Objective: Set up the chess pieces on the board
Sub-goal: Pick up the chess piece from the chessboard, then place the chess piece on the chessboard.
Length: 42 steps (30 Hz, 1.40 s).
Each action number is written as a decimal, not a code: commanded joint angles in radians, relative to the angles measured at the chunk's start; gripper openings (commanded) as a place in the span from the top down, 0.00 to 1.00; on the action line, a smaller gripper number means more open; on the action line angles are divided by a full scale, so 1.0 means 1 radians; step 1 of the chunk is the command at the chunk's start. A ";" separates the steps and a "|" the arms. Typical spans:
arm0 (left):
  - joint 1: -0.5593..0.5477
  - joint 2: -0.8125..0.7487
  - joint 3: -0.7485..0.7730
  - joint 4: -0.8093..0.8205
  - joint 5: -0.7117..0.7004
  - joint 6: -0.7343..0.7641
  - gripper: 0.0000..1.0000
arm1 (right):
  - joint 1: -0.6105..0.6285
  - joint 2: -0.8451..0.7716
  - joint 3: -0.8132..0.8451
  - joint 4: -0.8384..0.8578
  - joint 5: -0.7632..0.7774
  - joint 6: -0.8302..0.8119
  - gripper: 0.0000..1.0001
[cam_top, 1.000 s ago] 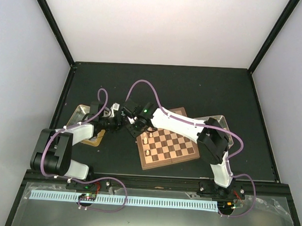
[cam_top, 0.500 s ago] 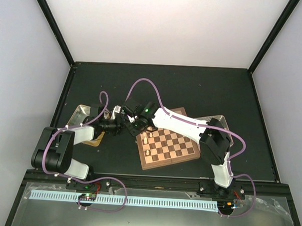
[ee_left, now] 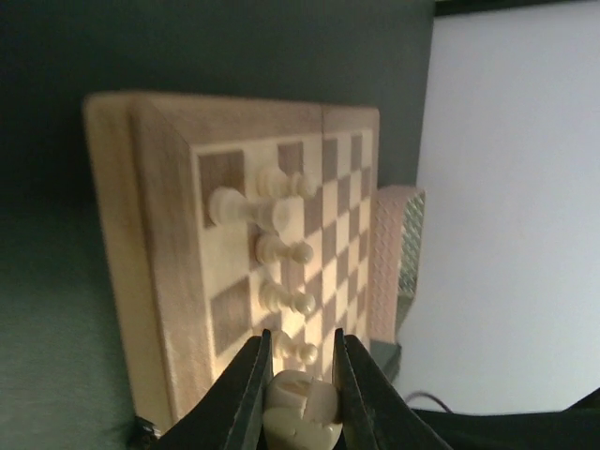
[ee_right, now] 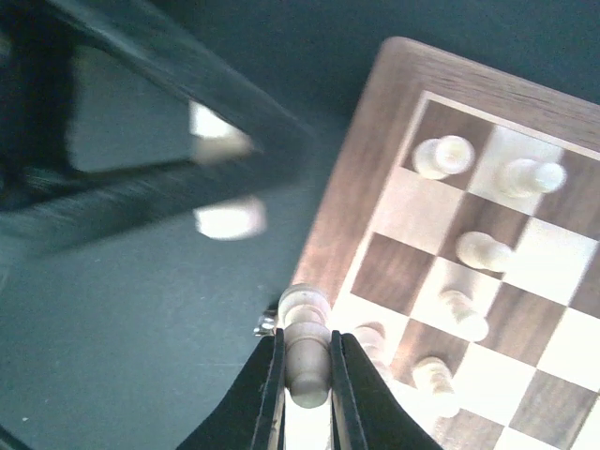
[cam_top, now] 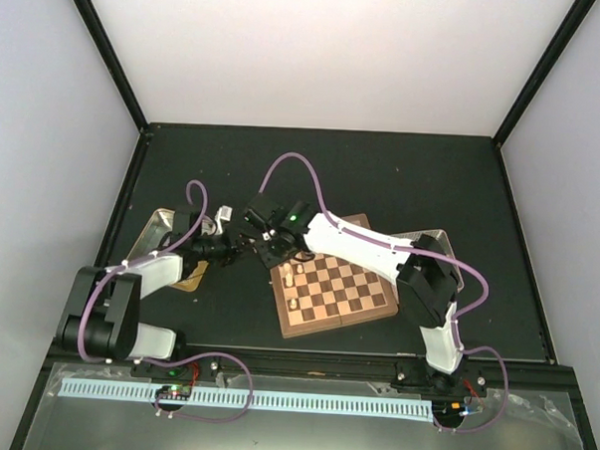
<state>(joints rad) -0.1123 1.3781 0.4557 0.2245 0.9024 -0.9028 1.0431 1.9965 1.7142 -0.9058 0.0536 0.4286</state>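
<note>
Chessboard: the square wooden chessboard (cam_top: pixel 338 323) lies skewed on the dark table (cam_top: pixel 382 179), a little right of centre, with its far edge under the right arm (cam_top: pixel 359 250).
Standing men: a few small pale chessmen (ee_right: pixel 483 251) stand upright on the squares along the board's left side, close together in two short rows, each on its own square.
Left gripper: the left gripper (ee_left: pixel 300 366) is pinching a chunky pale piece (ee_left: pixel 302 412) between its two dark fingers (ee_left: pixel 251 398). Both pads press on the piece's sides. It sits low at the board's left edge and looks across the squares.
Right gripper: the right gripper (ee_right: pixel 306 342) is clamped on a slim pale piece (ee_right: pixel 307 366) with a round head and a collar. The piece hangs over the board's brown rim on the left side, just beside the standing men.
Meeting point: from above, both wrists come together just off the board's far left corner. They are near one another, but whether they touch cannot be told.
Left arm: the left arm (cam_top: pixel 159 269) reaches forward over a gold tin (cam_top: pixel 188 277) and shows as a dark blur in the right wrist view.
Trays: the tin is a metal tray (cam_top: pixel 152 229), partly under that arm. A second tray (cam_top: pixel 441 237) lies by the board's far right corner, behind the right arm's elbow.
</note>
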 commanded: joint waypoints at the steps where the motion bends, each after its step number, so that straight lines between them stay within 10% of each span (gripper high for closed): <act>1: 0.032 -0.087 0.021 -0.136 -0.195 0.084 0.94 | -0.041 0.014 0.004 -0.047 0.062 0.063 0.97; 42: 0.043 -0.125 0.031 -0.236 -0.223 0.167 0.94 | -0.055 0.165 0.098 -0.130 0.036 0.057 0.83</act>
<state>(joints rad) -0.0772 1.2438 0.4614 -0.0086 0.6765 -0.7578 0.9863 2.1460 1.8008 -1.0294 0.0875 0.4797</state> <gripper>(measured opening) 0.155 0.148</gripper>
